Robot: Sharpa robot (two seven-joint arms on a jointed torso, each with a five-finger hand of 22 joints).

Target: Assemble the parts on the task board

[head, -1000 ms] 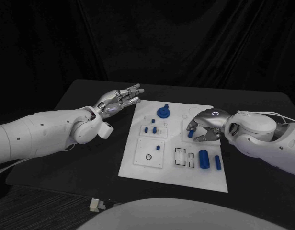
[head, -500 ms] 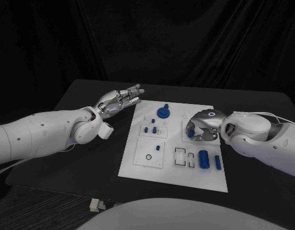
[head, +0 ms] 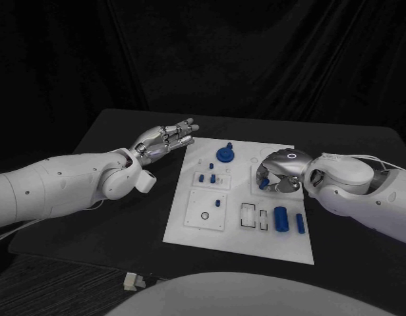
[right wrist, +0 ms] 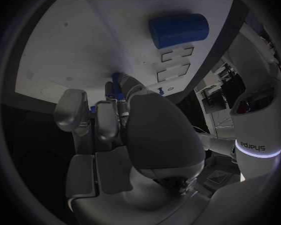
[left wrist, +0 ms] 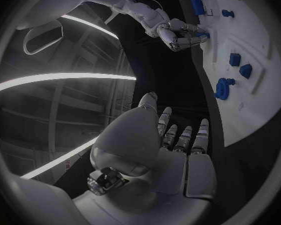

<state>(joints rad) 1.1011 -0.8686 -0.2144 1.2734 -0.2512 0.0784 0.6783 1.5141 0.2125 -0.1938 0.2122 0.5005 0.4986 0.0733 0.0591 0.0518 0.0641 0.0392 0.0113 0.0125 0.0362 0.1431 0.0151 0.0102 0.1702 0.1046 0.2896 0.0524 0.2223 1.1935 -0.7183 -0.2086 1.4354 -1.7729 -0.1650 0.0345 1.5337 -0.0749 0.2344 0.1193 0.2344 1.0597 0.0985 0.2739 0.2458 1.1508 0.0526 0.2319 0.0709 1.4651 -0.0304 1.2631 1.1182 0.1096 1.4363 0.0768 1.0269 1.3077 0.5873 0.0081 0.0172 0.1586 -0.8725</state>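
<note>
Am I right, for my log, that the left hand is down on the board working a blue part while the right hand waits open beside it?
No, the hands are swapped. In the head view the right hand is down on the board at a blue part, and the left hand waits open beside it.

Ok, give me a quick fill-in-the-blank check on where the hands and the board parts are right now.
1. The right hand is down on the white ____, its fingers curled around a small blue part.
2. The left hand holds ____; it hangs beside the board's far left corner.
3. The big blue cylinder lies on the board on the robot's ____ side.
4. The blue gear stands near the board's ____ edge.

Missing words: board; nothing; right; far
</note>
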